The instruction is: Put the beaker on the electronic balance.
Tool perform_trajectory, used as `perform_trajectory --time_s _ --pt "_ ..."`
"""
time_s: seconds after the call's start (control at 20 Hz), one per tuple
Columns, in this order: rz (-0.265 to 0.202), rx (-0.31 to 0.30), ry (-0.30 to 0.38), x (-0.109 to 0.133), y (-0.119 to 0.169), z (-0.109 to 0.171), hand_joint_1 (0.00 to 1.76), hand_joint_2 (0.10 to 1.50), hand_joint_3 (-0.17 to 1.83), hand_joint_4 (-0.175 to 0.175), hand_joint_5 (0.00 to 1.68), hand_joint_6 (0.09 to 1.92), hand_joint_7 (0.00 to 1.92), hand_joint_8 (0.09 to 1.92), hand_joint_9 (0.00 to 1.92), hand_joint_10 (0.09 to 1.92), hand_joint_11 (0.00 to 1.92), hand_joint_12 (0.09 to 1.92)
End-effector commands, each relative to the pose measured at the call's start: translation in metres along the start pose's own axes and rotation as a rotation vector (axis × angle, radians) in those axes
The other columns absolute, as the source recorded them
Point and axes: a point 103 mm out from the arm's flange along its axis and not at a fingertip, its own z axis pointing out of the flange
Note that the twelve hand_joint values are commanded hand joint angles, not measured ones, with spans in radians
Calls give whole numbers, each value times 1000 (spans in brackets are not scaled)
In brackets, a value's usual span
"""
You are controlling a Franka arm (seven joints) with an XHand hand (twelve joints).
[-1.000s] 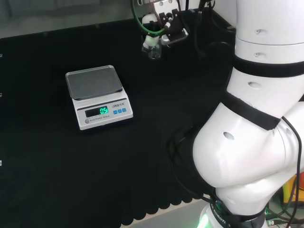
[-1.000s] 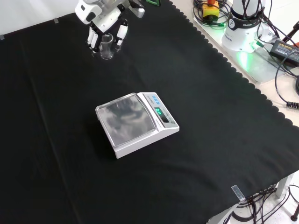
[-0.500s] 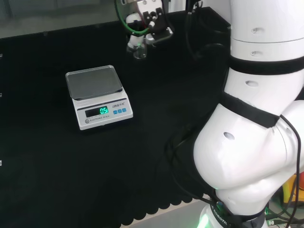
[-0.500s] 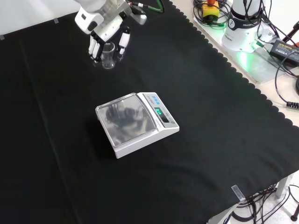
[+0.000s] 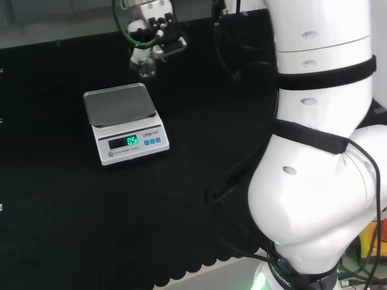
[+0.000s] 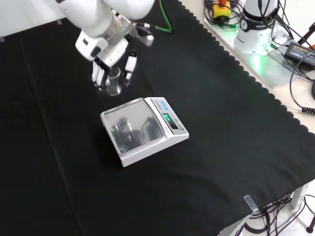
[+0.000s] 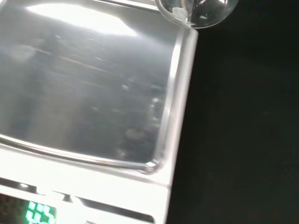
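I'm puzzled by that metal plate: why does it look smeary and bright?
Wrist view: the balance's pan shows a white glare streak and blurred reflections. Front view: the pan mirrors dark shapes from above. The beaker in the hand is clear and faint.

- 1 beaker (image 6: 114, 81), clear glass
- 1 scale (image 6: 143, 130), with 1 steel pan (image 5: 118, 104) and 1 lit green readout (image 5: 132, 141)
- 1 hand (image 6: 109, 55) on 1 white arm (image 5: 320, 157)
- 1 black cloth (image 6: 221, 132) over the surface
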Motion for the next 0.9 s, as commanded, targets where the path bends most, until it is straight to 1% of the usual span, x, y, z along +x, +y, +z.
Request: perform_trajectory --time_s 0.05,0.3,0.45,0.8,0.85,0.9 --pt "-77 39 4 70 25 9 986 1221 -175 -175 612 535 487 747 957 368 1391 648" --pt "-99 56 7 87 34 19 982 1220 -175 -175 610 533 486 748 955 369 1389 651" --pt "-112 77 3 92 36 30 981 1220 -175 -175 610 532 485 748 955 369 1387 653" --pt "-120 95 5 83 32 50 979 1220 -175 -175 611 530 484 749 951 370 1383 658" --pt "-118 95 1 70 22 53 979 1220 -175 -175 611 530 484 749 950 370 1382 658" --pt "-115 96 0 64 19 55 978 1220 -175 -175 611 530 483 749 950 371 1381 659"
